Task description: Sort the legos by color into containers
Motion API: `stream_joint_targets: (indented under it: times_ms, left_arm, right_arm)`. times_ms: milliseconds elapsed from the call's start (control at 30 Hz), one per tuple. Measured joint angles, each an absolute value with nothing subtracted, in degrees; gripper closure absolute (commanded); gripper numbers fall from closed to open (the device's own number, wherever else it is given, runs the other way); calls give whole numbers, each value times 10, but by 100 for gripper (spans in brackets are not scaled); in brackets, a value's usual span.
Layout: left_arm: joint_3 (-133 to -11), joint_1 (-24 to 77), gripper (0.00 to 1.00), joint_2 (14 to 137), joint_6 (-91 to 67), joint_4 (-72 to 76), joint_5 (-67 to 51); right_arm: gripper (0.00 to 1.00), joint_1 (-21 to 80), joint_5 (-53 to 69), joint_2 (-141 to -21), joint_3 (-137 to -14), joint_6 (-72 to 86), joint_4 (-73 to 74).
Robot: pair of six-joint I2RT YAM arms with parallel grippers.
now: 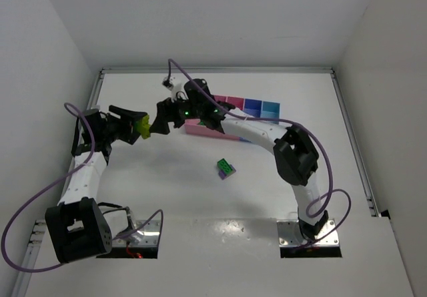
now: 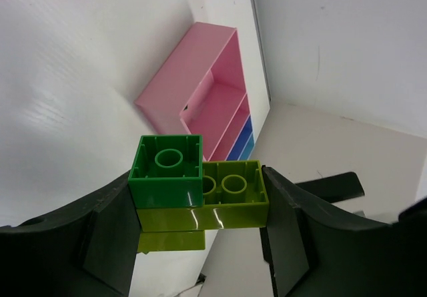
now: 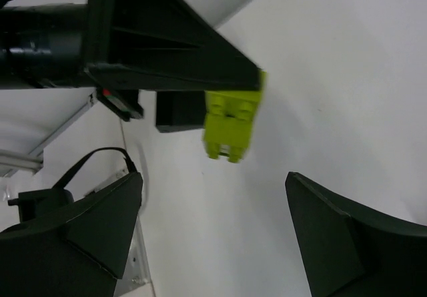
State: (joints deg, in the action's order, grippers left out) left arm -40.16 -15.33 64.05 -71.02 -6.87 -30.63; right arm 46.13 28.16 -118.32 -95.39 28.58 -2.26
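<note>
My left gripper is raised at the left of the table and is shut on a stack of legos: a green brick on top of yellow-green bricks. The stack shows yellow-green from above and in the right wrist view. My right gripper is open and empty, its jaws facing the held stack from the right, a short gap away. A second lego stack, green on purple, lies on the table's middle. The containers stand at the back, largely behind my right arm; they also show in the left wrist view.
The white table is walled at the left, back and right. The right arm reaches across the containers. The two arm bases sit at the near edge.
</note>
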Motion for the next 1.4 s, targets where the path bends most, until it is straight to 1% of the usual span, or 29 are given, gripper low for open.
stream_joint_targets:
  times_ms: [233,600,800,833,867,933,967,1033,1067,1133,1167,1233,1367,1400]
  left_arm:
    - [-402,-153,93,641,-723,-55,-315]
    - [-401,-153,93,641,-735,-41,-325]
    - [-398,-153,93,640,-741,-34,-331]
    - [-397,-153,93,640,-742,-33,-332]
    - [-396,-153,93,639,-742,-32,-333]
    - [-390,-153,93,639,-742,-30,-333]
    - [-388,-153,93,639,-742,-30,-333]
    - [-382,-153,93,639,-743,-29,-333]
    - [-380,-152,93,639,-743,-29,-333]
    - [-380,-151,94,639,-744,-28,-334]
    - [-380,-151,94,638,-745,-27,-335]
    - [-379,-150,94,638,-747,-26,-335]
    - [-375,-150,94,638,-751,-22,-334]
    - [-374,-150,94,638,-752,-20,-334]
  right_arm:
    - [10,511,251,-1211,-1001,288,-11]
    - [10,515,218,-1249,-1016,288,10]
    - [19,515,213,-1249,-1017,288,11]
    - [21,515,213,-1249,-1018,288,11]
    - [27,515,213,-1250,-1021,288,11]
    - [31,515,216,-1254,-1031,288,10]
    - [36,515,217,-1255,-1035,289,9]
    - [38,515,219,-1257,-1042,290,6]
    - [43,515,219,-1257,-1044,290,4]
    - [48,512,217,-1258,-1044,289,5]
    - [55,511,218,-1260,-1045,289,4]
    - [62,507,220,-1264,-1045,289,1]
    - [82,504,227,-1267,-1045,290,-2]
    - [92,504,228,-1268,-1045,289,-1]
